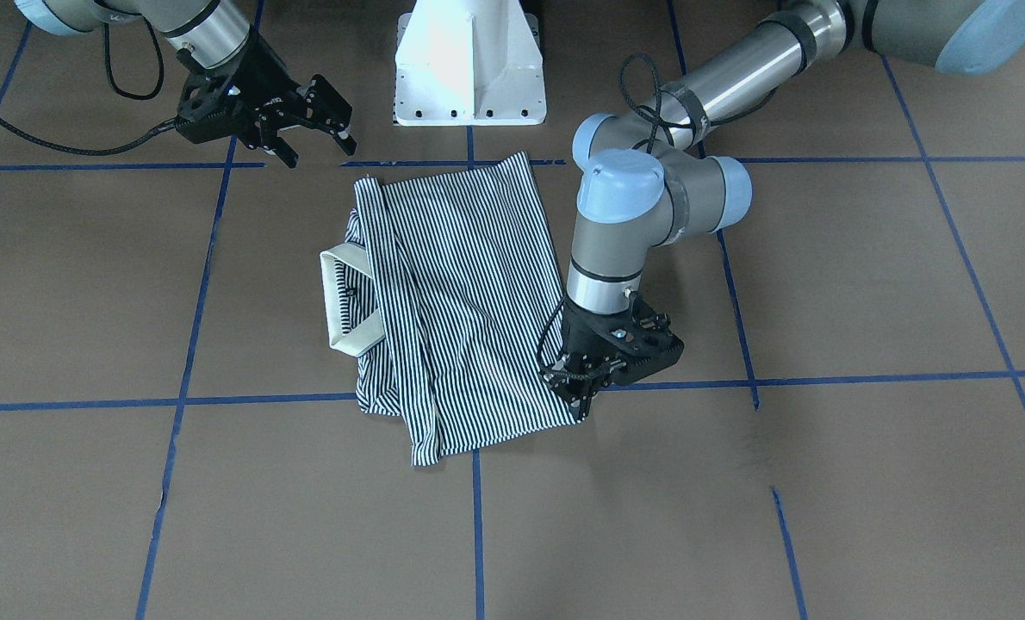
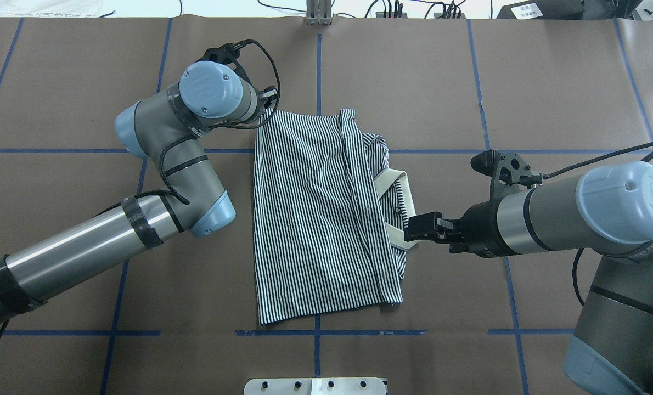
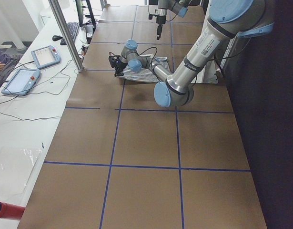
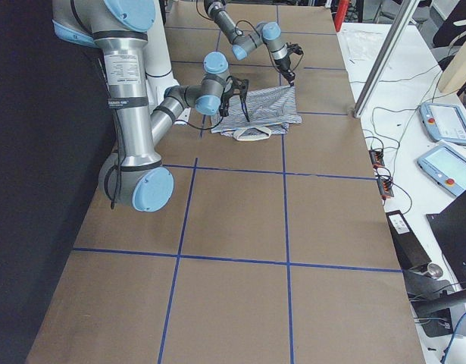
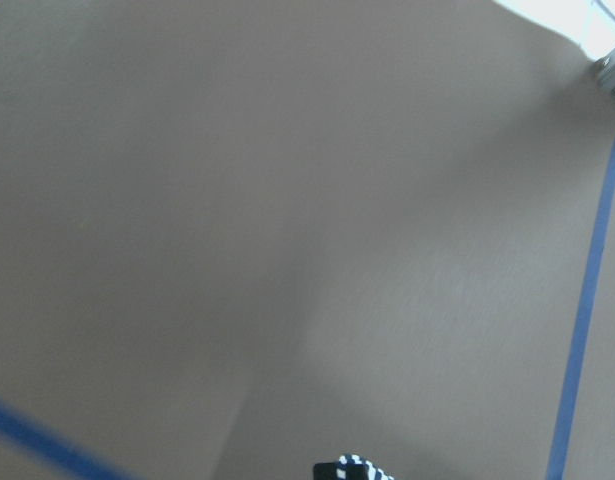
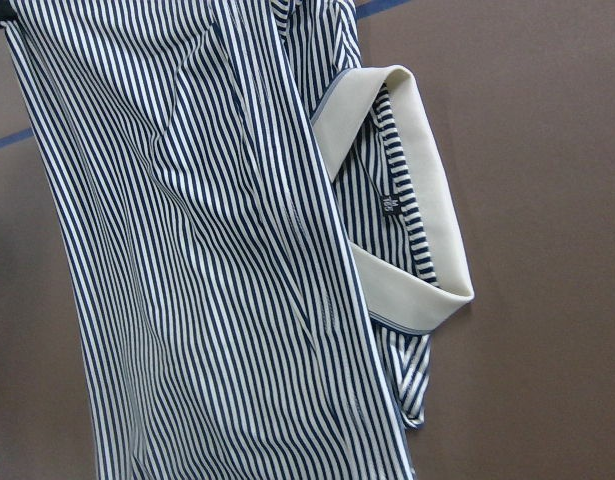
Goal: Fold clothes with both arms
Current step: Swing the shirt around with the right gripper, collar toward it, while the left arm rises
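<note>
Left tool [image 1: 583, 398] is pinched on the shirt's [image 1: 469, 293] hem corner farthest from the base [image 1: 469, 69] — a scrap of stripe shows in its wrist view. Right tool [image 1: 314, 146] hangs spread and empty, raised off the cloth on the collar [image 1: 340, 297] side. The shirt lies on the tabletop [image 1: 823, 474] just in front of the base, its sides folded in. It looks light, limp and quick to wrinkle — lifted by one corner it would likely sag and twist. A matching hold on the hem corner nearer the base seems best.
</note>
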Controlling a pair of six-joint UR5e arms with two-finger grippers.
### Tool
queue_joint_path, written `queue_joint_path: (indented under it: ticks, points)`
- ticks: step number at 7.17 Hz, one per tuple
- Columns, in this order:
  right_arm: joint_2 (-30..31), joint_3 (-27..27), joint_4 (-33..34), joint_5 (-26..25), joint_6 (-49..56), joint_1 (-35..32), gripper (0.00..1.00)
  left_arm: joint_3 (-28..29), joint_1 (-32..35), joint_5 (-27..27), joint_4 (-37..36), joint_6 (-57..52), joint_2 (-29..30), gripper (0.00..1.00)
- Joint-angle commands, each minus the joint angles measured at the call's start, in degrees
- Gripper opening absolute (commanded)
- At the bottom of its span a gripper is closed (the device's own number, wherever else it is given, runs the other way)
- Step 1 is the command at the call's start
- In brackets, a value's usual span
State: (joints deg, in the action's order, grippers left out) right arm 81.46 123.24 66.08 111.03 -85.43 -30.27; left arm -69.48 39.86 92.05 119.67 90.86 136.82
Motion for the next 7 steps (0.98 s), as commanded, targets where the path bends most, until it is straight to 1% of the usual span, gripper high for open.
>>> queue_joint_path:
  ticks: [1,2,3,4,5,6,7]
  points:
    - [-2.34,-0.98,0.36,-0.72,-0.09,0.04,1.00,11.61,2.07,-4.64,10.88,-5.24,4.49,0.00]
    - [-3.06,-1.59,0.36,-0.72,-0.09,0.04,1.00,16.26,2.07,-5.64,11.45,-5.26,7.47,0.00]
    - [-3.15,-1.95,0.36,-0.72,0.09,0.04,1.00,17.18,2.07,-5.74,12.85,-7.52,7.33,0.88]
    - [-3.15,-2.30,0.45,-1.07,0.61,0.04,1.00,17.19,2.07,-5.74,13.04,-12.50,7.32,1.00]
    - [-3.06,-2.82,0.54,-1.42,0.79,0.04,1.00,17.01,2.59,-5.48,12.95,-13.68,7.41,1.00]
    - [-3.06,-3.79,1.06,-2.38,2.01,-0.05,1.00,16.58,4.60,-4.26,12.43,-18.13,7.33,1.00]
    - [-4.72,-4.14,5.42,-2.39,7.42,-0.14,1.00,15.88,7.40,3.67,10.95,-19.22,6.98,1.00]
